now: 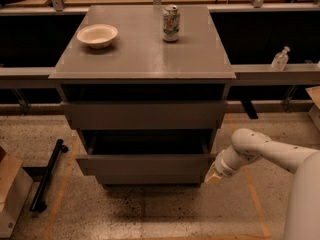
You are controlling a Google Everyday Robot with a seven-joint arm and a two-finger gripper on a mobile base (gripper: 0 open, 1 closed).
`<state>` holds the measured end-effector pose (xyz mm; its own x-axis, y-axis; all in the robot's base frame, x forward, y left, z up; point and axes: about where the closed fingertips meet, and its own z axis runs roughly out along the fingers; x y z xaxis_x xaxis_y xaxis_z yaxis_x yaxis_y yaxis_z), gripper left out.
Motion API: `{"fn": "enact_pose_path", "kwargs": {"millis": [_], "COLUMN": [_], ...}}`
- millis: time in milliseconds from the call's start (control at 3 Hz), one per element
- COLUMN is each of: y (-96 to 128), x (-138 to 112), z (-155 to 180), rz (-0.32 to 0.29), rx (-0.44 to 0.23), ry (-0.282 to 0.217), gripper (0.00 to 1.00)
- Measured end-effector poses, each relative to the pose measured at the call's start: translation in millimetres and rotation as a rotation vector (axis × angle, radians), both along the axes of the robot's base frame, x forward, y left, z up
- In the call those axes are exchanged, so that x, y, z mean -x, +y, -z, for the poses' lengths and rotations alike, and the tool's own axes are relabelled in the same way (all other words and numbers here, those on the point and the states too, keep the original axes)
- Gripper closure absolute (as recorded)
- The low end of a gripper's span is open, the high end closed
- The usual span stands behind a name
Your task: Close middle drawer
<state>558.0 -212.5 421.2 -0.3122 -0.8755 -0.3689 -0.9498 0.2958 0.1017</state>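
The middle drawer (145, 165) is the grey handle-less drawer pulled partly out of the grey cabinet (145, 54), below the shut upper drawer (145, 115). Its flat front panel faces me and its dark box interior shows above it. My gripper (212, 176) is at the end of the white arm coming in from the right. Its beige tip is at the right end of the drawer's front panel, touching it or very close to it.
A white bowl (97, 35) and a drink can (171, 22) stand on the cabinet top. A small bottle (280, 59) stands on a ledge at the right. A black bar (47, 176) and a cardboard box (10, 194) lie on the floor at the left.
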Motion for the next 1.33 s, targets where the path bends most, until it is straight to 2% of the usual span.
{"fn": "enact_pose_path", "kwargs": {"millis": [333, 667, 1000, 1333], "y": [0.0, 2.9, 19.2, 19.1], "x": [0.0, -23.9, -63.6, -63.6], "z": [0.1, 3.9, 12.2, 12.2], "rz": [0.000, 0.013, -0.019, -0.020], "rx": [0.000, -0.024, -0.073, -0.074], "ry": [0.000, -0.053, -0.111, -0.113], "gripper": [1.00, 1.00, 1.00, 0.83]}}
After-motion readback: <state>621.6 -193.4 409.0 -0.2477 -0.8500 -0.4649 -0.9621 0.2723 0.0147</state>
